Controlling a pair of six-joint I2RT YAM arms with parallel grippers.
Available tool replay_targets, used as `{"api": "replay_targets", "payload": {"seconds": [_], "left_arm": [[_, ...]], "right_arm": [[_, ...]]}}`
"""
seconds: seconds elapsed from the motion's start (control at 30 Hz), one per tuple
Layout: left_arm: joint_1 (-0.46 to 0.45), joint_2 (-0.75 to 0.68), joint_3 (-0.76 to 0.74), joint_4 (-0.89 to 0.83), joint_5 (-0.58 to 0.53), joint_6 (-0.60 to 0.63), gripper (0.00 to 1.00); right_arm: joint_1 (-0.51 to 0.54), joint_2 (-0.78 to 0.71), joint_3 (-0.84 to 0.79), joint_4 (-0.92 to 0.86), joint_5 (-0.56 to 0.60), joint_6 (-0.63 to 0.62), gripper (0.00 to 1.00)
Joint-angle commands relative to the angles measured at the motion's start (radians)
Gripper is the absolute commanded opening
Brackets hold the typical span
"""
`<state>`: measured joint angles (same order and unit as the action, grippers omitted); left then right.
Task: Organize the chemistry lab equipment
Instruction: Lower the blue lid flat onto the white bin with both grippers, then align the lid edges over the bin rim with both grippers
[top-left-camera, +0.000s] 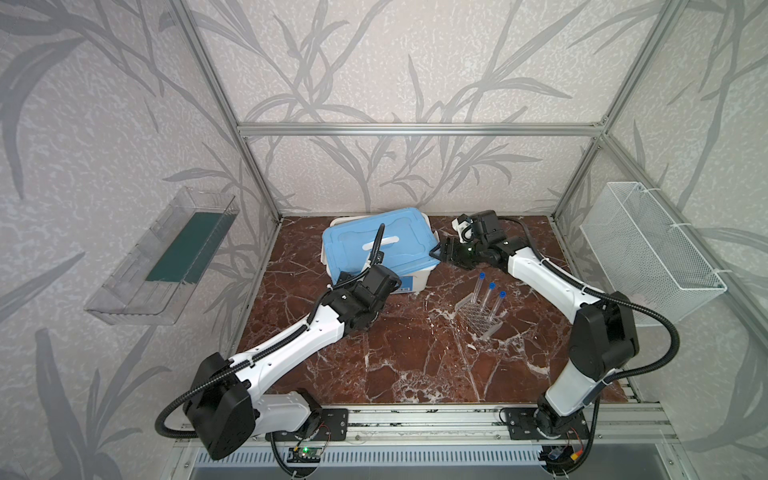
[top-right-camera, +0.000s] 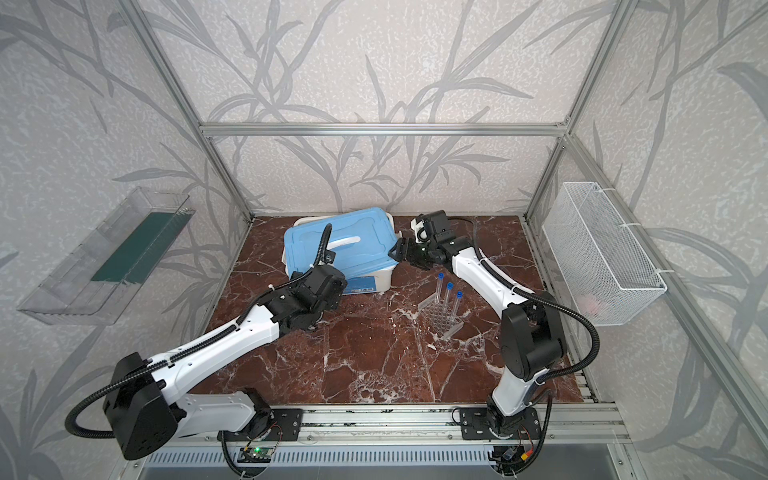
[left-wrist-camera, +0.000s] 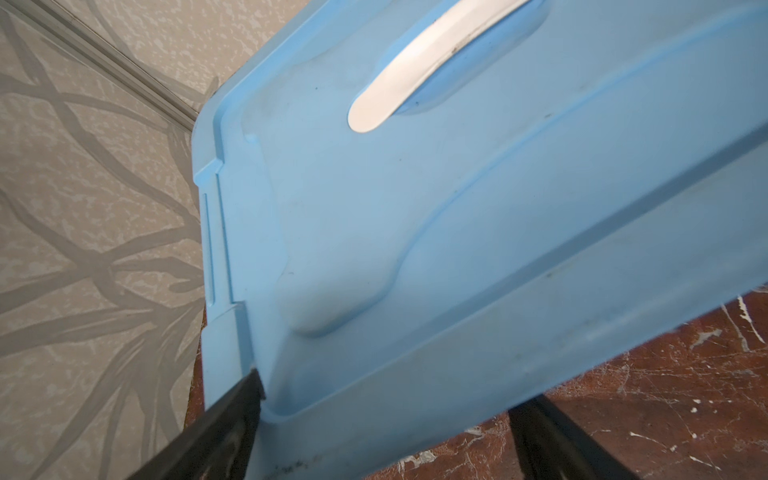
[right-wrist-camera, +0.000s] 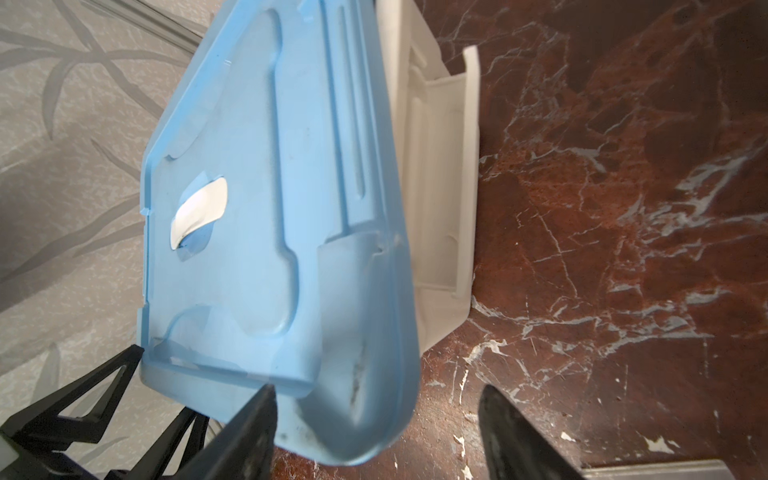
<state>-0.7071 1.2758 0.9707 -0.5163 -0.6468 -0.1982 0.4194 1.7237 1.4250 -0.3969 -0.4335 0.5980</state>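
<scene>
Standing in clear rack (top-left-camera: 478, 322), three blue-capped tubes (top-left-camera: 490, 297), on table (top-left-camera: 415, 365) near tub (top-left-camera: 415, 284), both top views. Left wrist view: left gripper (left-wrist-camera: 382, 415) spread wide astride lid (left-wrist-camera: 457, 249) corner. Right wrist view: right gripper (right-wrist-camera: 374, 415) spread, lid end between fingers, one finger clear of it.

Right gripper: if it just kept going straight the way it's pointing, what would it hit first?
Most likely the blue lid of the white tub. The right gripper is open, and the lid's near corner seems to sit between its jaws. Whether they touch is unclear.
</scene>
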Motion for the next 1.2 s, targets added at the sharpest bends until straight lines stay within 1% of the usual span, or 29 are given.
{"api": "replay_targets", "payload": {"seconds": [0.0, 0.2, 0.27, 0.43, 0.47, 0.53, 0.6, 0.67, 0.77, 0.87, 0.9, 0.97, 1.07, 1.1, 1.17], "left_arm": [[0.009, -0.047, -0.004, 0.018, 0.037, -0.011, 0.91], [0.007, -0.153, -0.022, 0.010, 0.161, -0.046, 0.91], [0.007, -0.187, -0.013, -0.014, 0.187, -0.062, 0.91], [0.022, -0.243, 0.031, -0.066, 0.287, -0.112, 0.92], [0.038, -0.243, 0.058, -0.090, 0.299, -0.149, 0.92], [0.110, -0.228, 0.124, -0.158, 0.357, -0.240, 0.93], [0.187, -0.210, 0.181, -0.192, 0.422, -0.297, 0.94], [0.249, -0.189, 0.219, -0.195, 0.447, -0.315, 0.94], [0.346, -0.134, 0.265, -0.196, 0.499, -0.315, 0.92], [0.455, -0.080, 0.247, -0.136, 0.563, -0.328, 0.88], [0.475, -0.066, 0.238, -0.113, 0.540, -0.321, 0.86], [0.478, -0.046, 0.223, -0.078, 0.453, -0.288, 0.82], [0.486, -0.007, 0.222, -0.063, 0.387, -0.253, 0.81], [0.494, 0.012, 0.221, -0.055, 0.382, -0.245, 0.80], [0.522, 0.049, 0.209, -0.028, 0.417, -0.247, 0.79]], "right_arm": [[0.011, 0.026, 0.046, -0.052, 0.042, -0.040, 0.74], [0.019, 0.043, 0.088, -0.138, 0.137, -0.093, 0.73], [0.018, 0.043, 0.101, -0.157, 0.157, -0.105, 0.73], [0.019, 0.037, 0.134, -0.165, 0.169, -0.112, 0.73], [0.019, 0.036, 0.140, -0.164, 0.170, -0.111, 0.73], [0.019, 0.035, 0.155, -0.162, 0.181, -0.115, 0.73], [0.019, 0.042, 0.173, -0.148, 0.184, -0.137, 0.73], [0.019, 0.062, 0.187, -0.130, 0.193, -0.151, 0.73], [0.033, 0.104, 0.256, -0.164, 0.219, -0.202, 0.73], [0.055, 0.154, 0.348, -0.226, 0.258, -0.250, 0.70], [0.061, 0.168, 0.372, -0.244, 0.271, -0.263, 0.69], [0.070, 0.185, 0.398, -0.264, 0.295, -0.280, 0.66], [0.073, 0.213, 0.426, -0.289, 0.307, -0.301, 0.62], [0.073, 0.225, 0.437, -0.300, 0.308, -0.308, 0.61], [0.073, 0.239, 0.449, -0.316, 0.301, -0.316, 0.58]]}}
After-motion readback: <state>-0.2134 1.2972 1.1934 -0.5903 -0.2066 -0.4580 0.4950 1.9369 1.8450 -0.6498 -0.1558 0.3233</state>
